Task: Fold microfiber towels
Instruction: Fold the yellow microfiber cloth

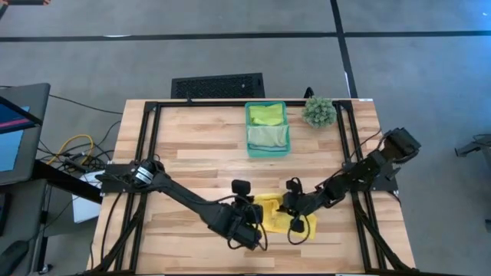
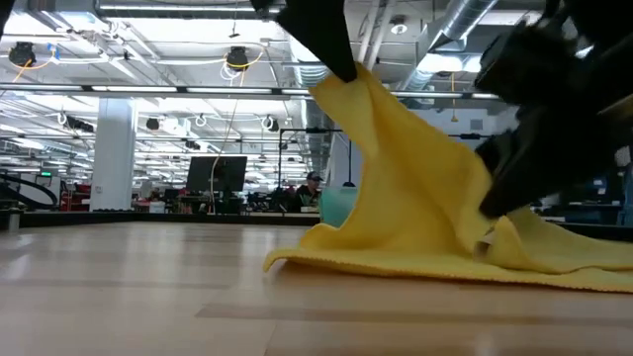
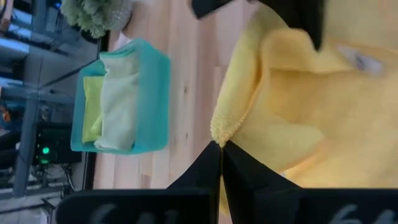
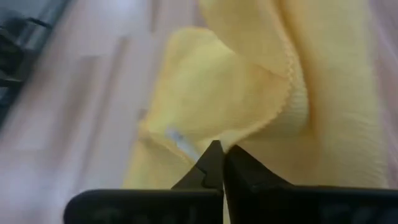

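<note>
left gripper (image 3: 221, 149): pinched on yellow towel (image 1: 280, 207) corner, lifting it to fold.
right gripper (image 4: 219, 149): clamped on opposite edge, at the table's front middle.

Left arm stretched from the table's left edge toward its front middle, left gripper (image 1: 249, 225) pinched on yellow towel (image 1: 278, 211), right arm angled in from the right edge, right gripper (image 1: 296, 217) pinched on same towel
</note>
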You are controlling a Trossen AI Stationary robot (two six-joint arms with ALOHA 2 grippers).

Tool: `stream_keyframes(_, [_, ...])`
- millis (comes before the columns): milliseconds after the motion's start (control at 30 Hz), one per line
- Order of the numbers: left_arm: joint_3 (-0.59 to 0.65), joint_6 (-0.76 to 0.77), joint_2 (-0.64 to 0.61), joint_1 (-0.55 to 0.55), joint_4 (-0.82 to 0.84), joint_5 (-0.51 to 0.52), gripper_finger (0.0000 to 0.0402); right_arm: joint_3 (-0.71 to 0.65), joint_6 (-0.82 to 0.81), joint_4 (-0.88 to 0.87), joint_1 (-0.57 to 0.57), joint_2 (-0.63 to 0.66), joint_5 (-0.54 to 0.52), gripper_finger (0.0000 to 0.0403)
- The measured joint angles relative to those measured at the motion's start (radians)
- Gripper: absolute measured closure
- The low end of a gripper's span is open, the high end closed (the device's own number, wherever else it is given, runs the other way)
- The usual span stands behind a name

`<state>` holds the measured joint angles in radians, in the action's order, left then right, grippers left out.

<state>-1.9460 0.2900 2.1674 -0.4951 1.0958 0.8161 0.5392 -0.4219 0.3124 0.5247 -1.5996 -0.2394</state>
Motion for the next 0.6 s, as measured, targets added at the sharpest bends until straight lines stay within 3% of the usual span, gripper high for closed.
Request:
stream_keyframes(200, [-0.095, 0.028, 0.000, -0.071, 0.018, -0.060, 0.0401, 0.000, 0.045, -0.144, 0.081, 0.218, 0.037, 0.0370])
stream_keyframes(433, [-0.290, -0.038, 0.000, -0.202, 0.015, -0.042, 0.0401, 0.044, 0.213, -0.152, 0.170, 0.486, 0.413, 0.0395])
stream_keyframes(600, [-0.391, 0.019, -0.004, -0.225, 0.117, -0.022, 0.0401, 0.110, 0.220, -0.250, 0.147, 0.628, 0.433, 0.0393])
